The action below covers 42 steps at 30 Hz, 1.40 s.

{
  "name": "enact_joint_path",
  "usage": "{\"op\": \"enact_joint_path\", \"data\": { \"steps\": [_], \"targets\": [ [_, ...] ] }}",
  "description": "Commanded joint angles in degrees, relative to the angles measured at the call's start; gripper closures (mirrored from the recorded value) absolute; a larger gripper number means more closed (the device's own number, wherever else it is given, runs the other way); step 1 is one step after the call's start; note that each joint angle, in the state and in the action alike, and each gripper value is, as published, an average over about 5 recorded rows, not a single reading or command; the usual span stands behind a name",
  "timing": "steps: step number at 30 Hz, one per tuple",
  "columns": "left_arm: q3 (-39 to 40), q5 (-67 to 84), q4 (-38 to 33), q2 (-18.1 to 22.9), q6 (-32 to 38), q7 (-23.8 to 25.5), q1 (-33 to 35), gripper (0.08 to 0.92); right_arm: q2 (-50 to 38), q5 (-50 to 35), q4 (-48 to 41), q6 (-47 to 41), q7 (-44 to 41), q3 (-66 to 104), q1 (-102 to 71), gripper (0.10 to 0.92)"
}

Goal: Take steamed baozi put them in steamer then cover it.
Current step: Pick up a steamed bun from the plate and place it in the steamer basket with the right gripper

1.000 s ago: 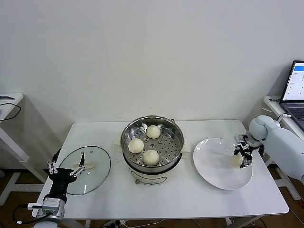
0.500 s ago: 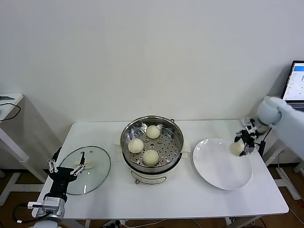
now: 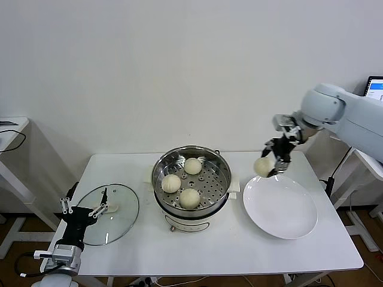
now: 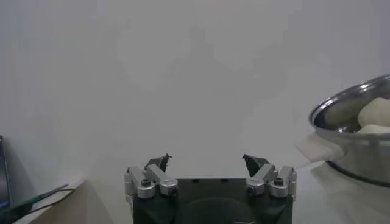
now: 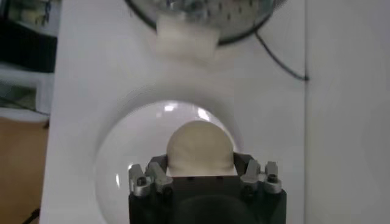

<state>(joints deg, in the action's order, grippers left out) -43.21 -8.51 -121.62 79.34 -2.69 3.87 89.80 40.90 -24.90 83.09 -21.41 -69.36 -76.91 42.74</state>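
The steamer (image 3: 191, 203) stands mid-table, a shiny steel pot with three cream baozi (image 3: 190, 197) on its perforated tray. My right gripper (image 3: 270, 162) is shut on a fourth baozi (image 3: 263, 167), held in the air above the far left rim of the white plate (image 3: 287, 215), to the right of the steamer. In the right wrist view that baozi (image 5: 200, 148) sits between the fingers, over the plate (image 5: 116, 176), with the steamer's handle (image 5: 184, 39) beyond. My left gripper (image 4: 206, 162) is open and empty, parked high above the table's front left.
The glass lid (image 3: 119, 215) with its white handle lies flat on the table left of the steamer. A laptop (image 3: 375, 87) stands on a side table at the far right. The steamer's rim (image 4: 353, 106) shows in the left wrist view.
My right gripper has lifted the baozi off the plate's right side and carried it up and left, toward the steamer. The left arm has stayed put.
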Motion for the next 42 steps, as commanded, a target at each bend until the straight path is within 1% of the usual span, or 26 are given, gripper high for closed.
{"op": "enact_joint_path", "data": {
  "steps": [1, 5, 11, 16, 25, 42],
  "targets": [
    [-0.4, 0.3, 0.5, -0.1, -0.1, 0.1, -0.2, 0.177, 16.0, -13.6, 2.2, -6.3, 2.7, -8.8, 9.0, 0.321],
    [-0.8, 0.5, 0.8, -0.2, 0.0, 0.2, -0.2, 0.177, 21.3, -12.6, -2.4, -6.2, 2.8, -7.3, 5.3, 0.32],
    [-1.4, 0.8, 1.7, -0.4, -0.1, 0.3, -0.4, 0.177, 26.9, -8.6, -10.6, -5.6, 2.3, -4.6, -1.1, 0.319],
    [-1.9, 1.2, 1.9, -0.6, -0.2, 0.4, -0.7, 0.177, 29.4, -4.7, -15.3, -4.7, 1.5, -3.6, -5.9, 0.314],
    [-2.1, 1.5, 2.6, -0.8, -0.4, 0.5, -1.2, 0.177, 30.0, -0.6, -17.8, -3.8, 1.0, -3.4, -9.6, 0.313],
    [-2.0, 1.6, 2.2, -0.6, -0.3, 0.5, -0.9, 0.177, 30.7, 1.3, -20.3, -3.7, 1.2, -2.4, -12.0, 0.313]
  ]
}}
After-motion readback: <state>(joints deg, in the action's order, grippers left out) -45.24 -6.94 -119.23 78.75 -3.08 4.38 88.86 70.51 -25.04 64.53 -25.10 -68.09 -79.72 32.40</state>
